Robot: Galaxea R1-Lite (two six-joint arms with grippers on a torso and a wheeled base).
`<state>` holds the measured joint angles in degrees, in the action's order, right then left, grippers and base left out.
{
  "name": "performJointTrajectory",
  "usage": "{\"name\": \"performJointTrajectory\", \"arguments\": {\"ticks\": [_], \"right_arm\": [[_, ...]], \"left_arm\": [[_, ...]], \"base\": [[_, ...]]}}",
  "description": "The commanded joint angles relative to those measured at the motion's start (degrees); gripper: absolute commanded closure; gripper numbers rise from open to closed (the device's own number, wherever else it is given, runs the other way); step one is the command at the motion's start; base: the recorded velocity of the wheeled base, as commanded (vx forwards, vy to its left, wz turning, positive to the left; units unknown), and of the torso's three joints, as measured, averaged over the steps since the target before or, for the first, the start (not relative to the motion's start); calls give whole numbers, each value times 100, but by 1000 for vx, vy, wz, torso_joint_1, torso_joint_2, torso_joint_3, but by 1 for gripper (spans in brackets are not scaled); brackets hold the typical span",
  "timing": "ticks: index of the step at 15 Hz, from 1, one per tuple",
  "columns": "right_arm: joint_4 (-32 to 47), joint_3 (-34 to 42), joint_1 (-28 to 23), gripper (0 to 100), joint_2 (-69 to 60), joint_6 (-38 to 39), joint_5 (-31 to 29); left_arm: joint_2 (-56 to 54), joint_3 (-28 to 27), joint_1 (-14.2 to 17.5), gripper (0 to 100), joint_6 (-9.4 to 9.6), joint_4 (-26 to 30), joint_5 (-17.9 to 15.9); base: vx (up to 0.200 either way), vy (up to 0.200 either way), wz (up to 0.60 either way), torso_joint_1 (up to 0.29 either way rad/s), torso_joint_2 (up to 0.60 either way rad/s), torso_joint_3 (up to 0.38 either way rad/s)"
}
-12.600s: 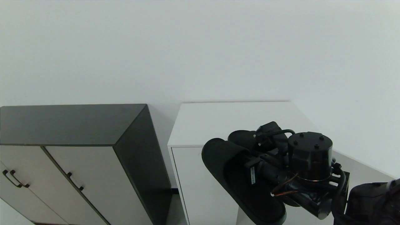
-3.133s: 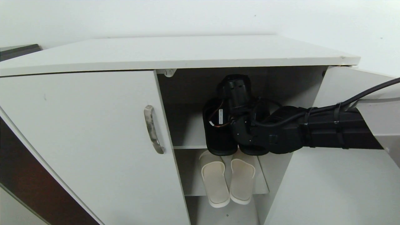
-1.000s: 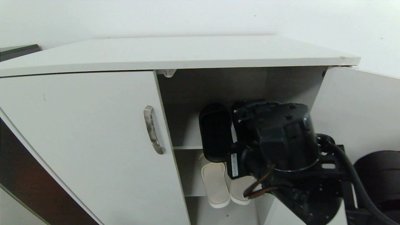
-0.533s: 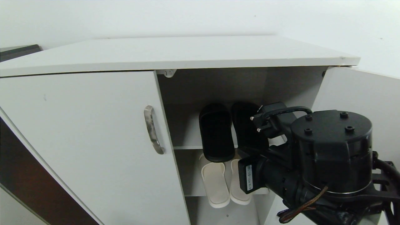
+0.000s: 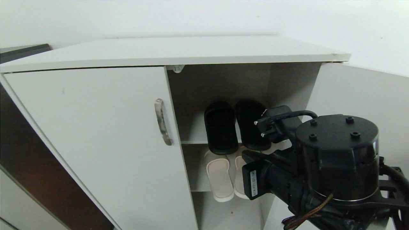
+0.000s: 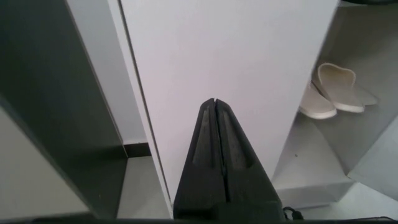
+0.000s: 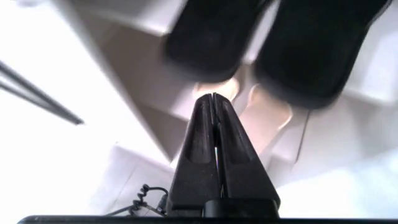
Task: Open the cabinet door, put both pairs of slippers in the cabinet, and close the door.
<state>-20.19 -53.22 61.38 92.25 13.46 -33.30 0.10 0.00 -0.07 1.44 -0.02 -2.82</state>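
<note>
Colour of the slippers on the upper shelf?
The upper-shelf slippers are black; head view shows them best.

Soft, even light falls from above, with no hard-edged shadows; the wall [image 5: 191, 16] and the top of the cabinet [image 5: 179, 48] are bright; the open compartment is dim, darkest just beneath the top board; the black slippers [image 5: 220, 127] show little surface detail there, while the pale slippers [image 5: 219, 175] below are better lit; the handle [image 5: 162, 121] carries a thin highlight; in the right wrist view the closed door [image 7: 68, 143] washes out to near-white glare.
</note>
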Motion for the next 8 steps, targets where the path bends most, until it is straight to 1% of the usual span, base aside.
{"name": "performJointTrajectory", "arguments": {"ticks": [1,8], "right_arm": [[6,5,-3,100,48,-1,-1],[-117,31,-3,100,48,8,8]], "left_arm": [[8,0,-1,100,-3,2,0],[8,0,-1,100,-3,2,0]], "base": [[-200,0,0,-2,-2,12],[-200,0,0,1,1,0]]}}
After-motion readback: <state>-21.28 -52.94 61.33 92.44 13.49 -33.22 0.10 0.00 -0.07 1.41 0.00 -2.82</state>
